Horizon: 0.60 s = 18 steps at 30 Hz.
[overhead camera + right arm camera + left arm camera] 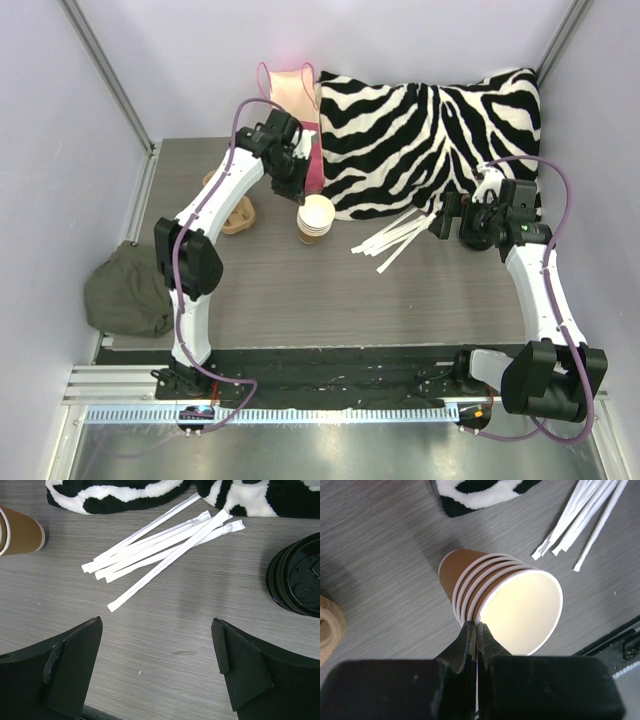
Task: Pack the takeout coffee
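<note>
L end effector (476, 626): closest to lens in L wrist view, at 6 o'clock of frame. Fully closed on near rim of cup stack (505, 605). One finger sits outside on the brown wall, the other inside the cream mouth, w/ paper wall pinched btwn.
stack detail: nested paper cups w/ brown walls, white rolled rims, cream inside. Approx. five rims show. Mouth up in top view.
stack location: on grey desk (330, 290), just toward 12 o'clock of desk centre. Base bears on the desk.
R end effector (155, 630): spread wide, holding nothing. Hangs over bare desk at 3 o'clock side of top view, well apart from stack.
straws (150, 542): loose bundle of white-wrapped straws, lying flat at 3 o'clock of stack. At 12 o'clock from R fingers in R wrist view. Far ends lie close to the pillow edge.
black lids (297, 575): round and stacked, at 3 o'clock edge of R wrist view. Apart from straws.
zebra pillow (430, 140): at 12–2 o'clock of desk, against back wall. Near corner is just beside stack at its 1 o'clock.
pulp carrier (238, 215): tan, at 9 o'clock of stack, partly hidden by L arm.
pink bag (290, 90): at 12 o'clock behind L arm, beside the pillow's left edge.
olive cloth (128, 290): bunched heap at 8 o'clock, at the desk's left edge.
</note>
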Tool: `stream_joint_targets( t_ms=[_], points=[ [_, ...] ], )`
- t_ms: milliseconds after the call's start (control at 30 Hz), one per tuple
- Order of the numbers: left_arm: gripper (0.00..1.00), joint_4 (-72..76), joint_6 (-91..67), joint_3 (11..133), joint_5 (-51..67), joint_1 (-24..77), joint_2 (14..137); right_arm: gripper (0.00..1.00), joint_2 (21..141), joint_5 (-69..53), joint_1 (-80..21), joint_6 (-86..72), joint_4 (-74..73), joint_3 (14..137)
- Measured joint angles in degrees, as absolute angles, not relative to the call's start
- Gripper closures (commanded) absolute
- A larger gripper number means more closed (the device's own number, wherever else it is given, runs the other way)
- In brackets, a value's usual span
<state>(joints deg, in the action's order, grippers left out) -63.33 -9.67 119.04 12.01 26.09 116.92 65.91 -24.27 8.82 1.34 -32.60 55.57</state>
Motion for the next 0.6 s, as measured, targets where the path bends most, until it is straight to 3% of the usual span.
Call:
stream_joint_targets(
  t_ms=[300,600],
  points=[
    [1.00,-63.79,-10.41,119.04,23.77,21.98,116.92,0.00,72.77,-29.58,6.83,-1.26,-31.51,58.57],
    [1.00,-62.33,-11.20,115.72,30.15,20.34,116.88,0.04,86.35,-33.54,-4.36,-8.32,-26.15,67.37]
  ],
)
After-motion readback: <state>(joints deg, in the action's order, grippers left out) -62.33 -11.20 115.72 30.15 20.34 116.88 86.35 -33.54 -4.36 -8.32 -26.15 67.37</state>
